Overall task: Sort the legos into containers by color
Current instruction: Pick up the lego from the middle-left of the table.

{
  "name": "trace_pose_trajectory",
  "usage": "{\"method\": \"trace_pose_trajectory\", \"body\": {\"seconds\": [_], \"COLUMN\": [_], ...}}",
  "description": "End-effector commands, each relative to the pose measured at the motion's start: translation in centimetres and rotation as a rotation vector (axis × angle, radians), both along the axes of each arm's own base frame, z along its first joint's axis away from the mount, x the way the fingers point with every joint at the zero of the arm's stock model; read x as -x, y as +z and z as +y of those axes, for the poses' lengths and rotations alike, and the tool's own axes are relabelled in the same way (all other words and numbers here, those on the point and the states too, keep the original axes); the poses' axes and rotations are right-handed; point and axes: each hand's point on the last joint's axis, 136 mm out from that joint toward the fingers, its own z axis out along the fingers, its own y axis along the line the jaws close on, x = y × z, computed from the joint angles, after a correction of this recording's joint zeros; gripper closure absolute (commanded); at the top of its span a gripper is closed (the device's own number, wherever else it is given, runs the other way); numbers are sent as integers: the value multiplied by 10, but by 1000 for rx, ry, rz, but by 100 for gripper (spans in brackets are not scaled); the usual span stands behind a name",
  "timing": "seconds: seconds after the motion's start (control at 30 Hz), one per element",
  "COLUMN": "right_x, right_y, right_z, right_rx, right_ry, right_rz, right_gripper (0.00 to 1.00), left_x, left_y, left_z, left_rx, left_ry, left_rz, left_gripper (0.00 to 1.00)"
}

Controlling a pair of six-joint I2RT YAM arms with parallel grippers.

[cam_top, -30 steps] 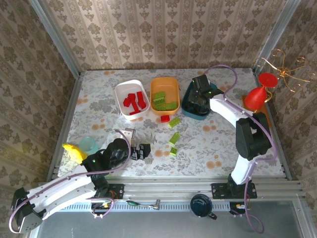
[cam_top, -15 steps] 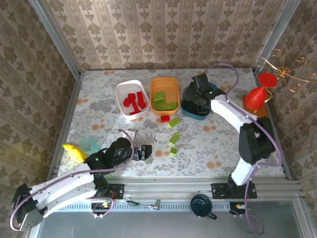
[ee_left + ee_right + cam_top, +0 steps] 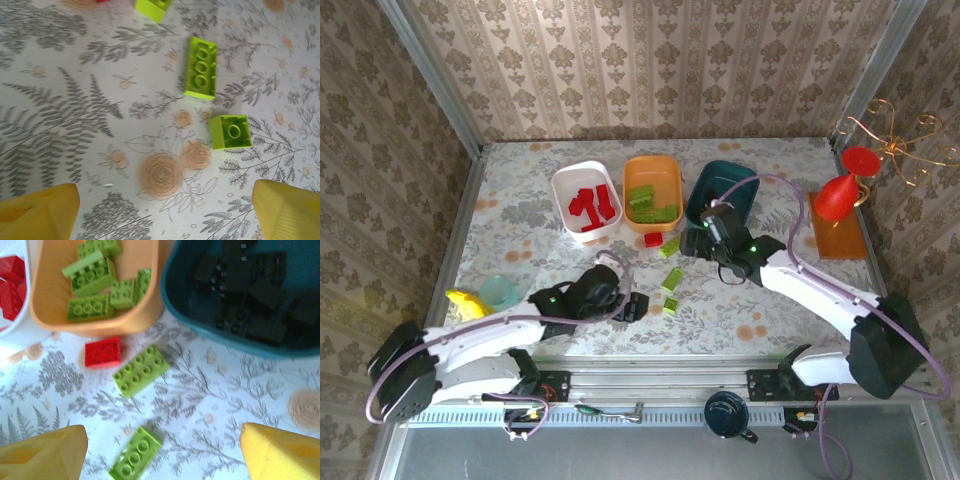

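Three tubs stand in a row at the back: a white tub point(image 3: 563, 187) with red legos, an orange tub point(image 3: 662, 165) with lime legos, a teal tub point(image 3: 732, 177) with black legos point(image 3: 250, 290). Loose on the table lie a red brick point(image 3: 103, 352), a lime oblong brick point(image 3: 141, 370) beside it, and nearer the front a lime oblong brick point(image 3: 201, 67) and a lime square brick point(image 3: 230, 131). My left gripper point(image 3: 635, 306) hovers open just left of those two. My right gripper point(image 3: 692, 242) is open above the table, in front of the teal tub.
A flat orange tray point(image 3: 840, 238) with a red goblet point(image 3: 838, 197) sits at the right edge, with a gold wire piece point(image 3: 900, 140) behind it. A pale teal cup point(image 3: 500, 292) and a yellow object point(image 3: 468, 305) lie front left. Patterned walls close three sides.
My right arm has pulled back from over the teal tub toward the table's middle. My left arm has reached rightward to the two front lime bricks.
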Motion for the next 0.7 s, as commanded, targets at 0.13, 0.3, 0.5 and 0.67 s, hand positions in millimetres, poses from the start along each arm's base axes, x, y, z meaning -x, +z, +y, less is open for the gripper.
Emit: {"method": "trace_pose_trajectory", "body": {"seconds": [0.13,0.3,0.5,0.67], "right_x": [24,33,39,39], "right_y": [-5,-4,2,8], "right_z": [-28,-37,-39,-40], "right_rx": [-1,1,-18,-25], "right_ry": [-89,-98,-96,-95], "right_rz": [-23,-27,-41,-58], "right_gripper": [18,17,17,16], "left_x": [10,6,0,-1], "left_y": [-14,-38,-55,-71], "left_z": [-59,-81,-87,-87], "left_rx": [-139,-275,-409,-446], "left_ry": [-182,-212,-198,-198], "left_rz": [-20,-32,-87,-83], "left_gripper": [16,23,32,38]}}
